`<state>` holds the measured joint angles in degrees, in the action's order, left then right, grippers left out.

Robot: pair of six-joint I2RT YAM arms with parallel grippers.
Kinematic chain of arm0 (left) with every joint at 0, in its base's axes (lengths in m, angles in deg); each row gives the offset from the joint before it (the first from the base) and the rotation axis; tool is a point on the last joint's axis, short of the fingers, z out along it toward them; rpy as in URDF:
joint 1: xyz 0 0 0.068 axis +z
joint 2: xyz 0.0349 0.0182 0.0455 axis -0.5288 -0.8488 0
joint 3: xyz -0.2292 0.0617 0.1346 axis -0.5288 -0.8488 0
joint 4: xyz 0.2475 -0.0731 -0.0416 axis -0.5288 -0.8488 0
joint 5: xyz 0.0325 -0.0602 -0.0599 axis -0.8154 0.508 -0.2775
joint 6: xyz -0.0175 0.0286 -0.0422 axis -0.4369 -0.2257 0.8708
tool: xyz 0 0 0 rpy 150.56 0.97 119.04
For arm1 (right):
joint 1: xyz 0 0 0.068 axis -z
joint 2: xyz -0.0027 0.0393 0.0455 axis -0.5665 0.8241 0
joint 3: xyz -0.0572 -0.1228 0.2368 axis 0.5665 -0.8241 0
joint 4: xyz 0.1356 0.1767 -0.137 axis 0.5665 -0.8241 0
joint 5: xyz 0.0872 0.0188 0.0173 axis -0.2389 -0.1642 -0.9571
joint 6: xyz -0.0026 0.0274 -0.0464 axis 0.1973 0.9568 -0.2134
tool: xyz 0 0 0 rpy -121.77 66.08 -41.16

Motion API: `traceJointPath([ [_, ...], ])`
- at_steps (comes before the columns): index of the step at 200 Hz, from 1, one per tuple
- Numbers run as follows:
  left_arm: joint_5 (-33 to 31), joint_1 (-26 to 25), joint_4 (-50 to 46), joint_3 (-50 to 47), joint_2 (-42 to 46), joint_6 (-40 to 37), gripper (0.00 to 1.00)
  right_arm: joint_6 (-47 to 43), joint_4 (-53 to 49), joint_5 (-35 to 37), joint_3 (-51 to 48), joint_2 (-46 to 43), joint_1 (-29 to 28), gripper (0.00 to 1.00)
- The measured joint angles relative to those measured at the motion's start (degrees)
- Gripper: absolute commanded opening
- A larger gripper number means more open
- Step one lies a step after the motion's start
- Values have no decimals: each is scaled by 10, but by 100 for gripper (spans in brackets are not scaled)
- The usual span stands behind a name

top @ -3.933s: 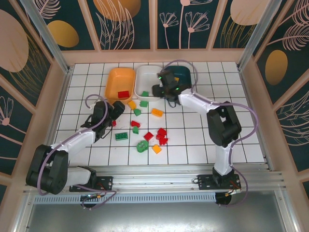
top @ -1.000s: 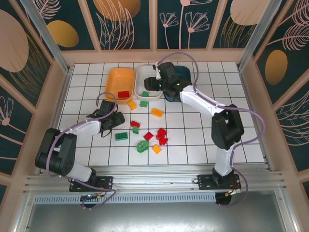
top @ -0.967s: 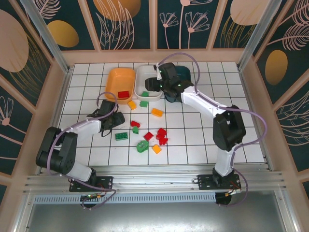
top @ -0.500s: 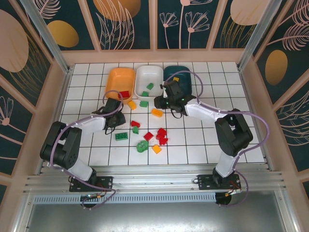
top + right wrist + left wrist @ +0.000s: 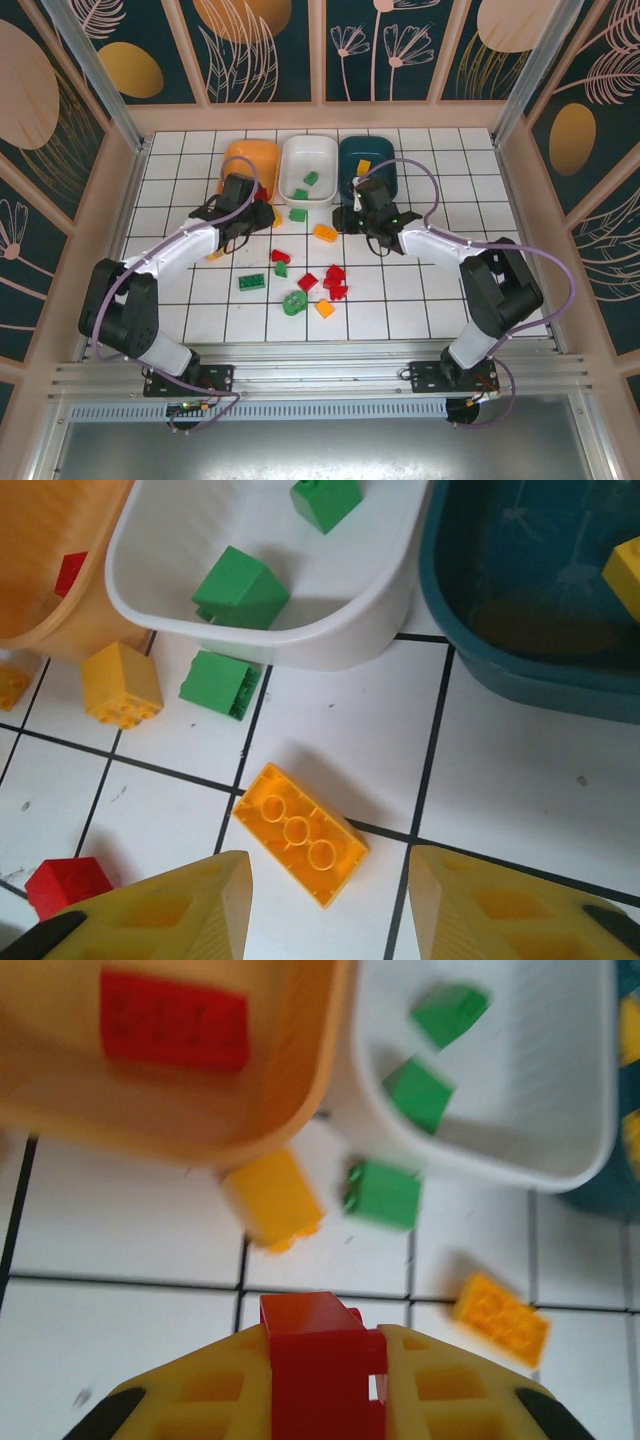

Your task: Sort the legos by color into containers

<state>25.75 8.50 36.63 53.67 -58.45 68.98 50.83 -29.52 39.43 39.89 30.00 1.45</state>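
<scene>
1. A white tiled desk [image 5: 450, 290] is filling the middle of the top view. Dark floral wall panels [image 5: 270, 50] are standing around it, and a metal rail [image 5: 330, 365] is running along its lower edge.
2. The orange bin [image 5: 262, 155], white bin [image 5: 310, 150] and teal bin [image 5: 385, 175] are sitting side by side in the upper centre of the top view.
3. The left pincer [image 5: 322, 1380] is hovering by the orange bin's near rim. It is closed down to the width of a held red brick [image 5: 318, 1335], which it is clamping between its yellow fingers [image 5: 210, 1395].
4. A flat red brick [image 5: 175, 1020] is lying inside the orange bin, upper left of the left wrist view.
5. The right pincer [image 5: 330, 900] is hanging half open over the desk and gripping nothing. An orange studded brick [image 5: 300, 832] is lying on the tiles just above the gap, clear of both fingers.
6. Two green bricks [image 5: 240, 585] are lying in the white bin. A loose green brick [image 5: 220, 683] is sitting on the desk just outside its wall, with a yellow cube brick [image 5: 120, 685] just left of it.
7. A small yellow brick [image 5: 364, 163] is lying in the teal bin.
8. A scattered pile [image 5: 310, 285] of red, green and orange legos is lying in the centre of the top view, below both pincers.
</scene>
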Motion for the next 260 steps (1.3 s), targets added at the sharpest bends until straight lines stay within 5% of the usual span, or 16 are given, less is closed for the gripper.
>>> traceJointPath([
  [38,10,26,-17,129,-85,-13,0,0,15,-2,-15,-1,11,47],
  [73,14,66,-41,242,-200,-30,0,3,18,-16,-35,-17,20,58],
  [101,14,87,-65,313,-277,-41,9,2,10,-27,-45,-68,65,66],
  [158,14,101,-107,389,-336,-61,61,-10,-5,-18,-42,-103,78,70],
  [174,16,102,-109,399,-335,-66,68,-17,-6,-17,-42,-103,73,70],
  [214,22,102,-101,362,-290,-68,70,-56,-7,1,-27,-57,16,71],
  [260,93,102,23,72,-75,-11,74,-109,-10,19,12,57,-58,74],
])
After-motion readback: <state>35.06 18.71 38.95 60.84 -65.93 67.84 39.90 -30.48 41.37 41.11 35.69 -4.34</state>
